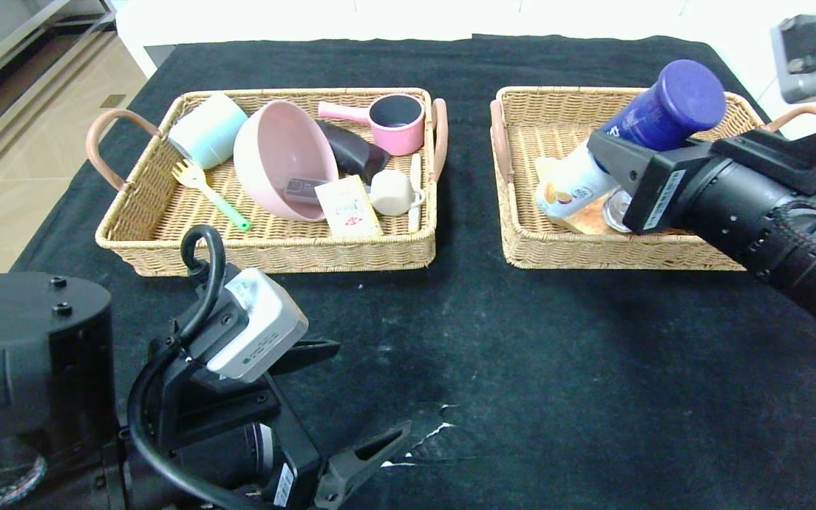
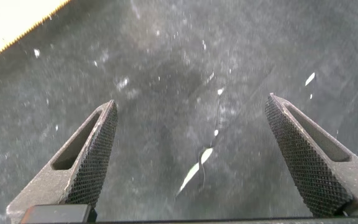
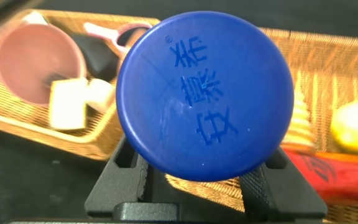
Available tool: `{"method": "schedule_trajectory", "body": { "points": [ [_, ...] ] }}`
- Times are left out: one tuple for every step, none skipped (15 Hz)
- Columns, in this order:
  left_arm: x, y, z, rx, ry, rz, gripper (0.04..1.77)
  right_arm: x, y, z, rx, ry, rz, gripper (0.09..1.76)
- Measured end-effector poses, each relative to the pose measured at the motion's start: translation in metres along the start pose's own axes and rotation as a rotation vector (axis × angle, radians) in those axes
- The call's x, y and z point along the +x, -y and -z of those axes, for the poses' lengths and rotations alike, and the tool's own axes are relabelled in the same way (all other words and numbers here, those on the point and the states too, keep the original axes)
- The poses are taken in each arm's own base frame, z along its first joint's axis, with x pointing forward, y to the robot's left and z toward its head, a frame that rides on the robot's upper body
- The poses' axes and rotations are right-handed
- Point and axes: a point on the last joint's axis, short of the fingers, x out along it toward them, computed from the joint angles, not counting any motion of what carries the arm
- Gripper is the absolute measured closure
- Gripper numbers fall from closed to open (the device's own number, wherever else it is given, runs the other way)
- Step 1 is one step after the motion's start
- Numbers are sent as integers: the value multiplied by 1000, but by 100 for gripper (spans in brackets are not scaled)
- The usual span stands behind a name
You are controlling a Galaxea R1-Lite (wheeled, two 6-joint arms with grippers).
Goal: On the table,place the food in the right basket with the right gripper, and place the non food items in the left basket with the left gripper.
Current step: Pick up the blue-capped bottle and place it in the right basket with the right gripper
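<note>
Nearest the desk's [image 1: 521, 368] front-left corner, left pincer [image 1: 351, 404] idles, released. Right pincer [image 3: 194, 180] grasps a bottle [image 1: 635, 134] tilted over the right basket [image 1: 521, 241] by the far-right corner; lowering between the food before letting go looks wisest.

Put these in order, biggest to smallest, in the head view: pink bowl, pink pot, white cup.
1. pink bowl, clearly the biggest.
2. pink pot.
3. white cup, which looks nearly as big as the pot's body.

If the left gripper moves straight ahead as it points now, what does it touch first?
Probably the black tablecloth: the open left gripper points down at bare cloth, with nothing between its fingers.
</note>
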Motion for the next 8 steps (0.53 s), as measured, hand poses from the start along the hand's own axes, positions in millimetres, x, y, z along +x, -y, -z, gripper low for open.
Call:
{"method": "schedule_trajectory", "body": {
  "points": [
    [1, 0, 1, 0, -1, 0, 9, 4, 1, 4, 0, -10, 7, 103],
    [2, 0, 2, 0, -5, 0, 9, 7, 0, 8, -1, -21, 8, 103],
    [3, 0, 2, 1, -9, 1, 9, 10, 0, 11, -2, -28, 10, 103],
    [3, 0, 3, 2, -11, 1, 9, 12, 0, 12, -2, -29, 13, 103],
    [3, 0, 3, 2, -13, 2, 9, 15, 0, 12, -3, -29, 16, 103],
    [4, 0, 3, 3, -14, 2, 9, 18, 1, 12, -2, -24, 20, 103],
    [4, 0, 3, 4, -15, 2, 9, 21, 1, 11, -2, -19, 26, 103],
    [4, 0, 3, 5, -16, 2, 9, 24, 1, 10, -1, -15, 28, 103]
  ]
}}
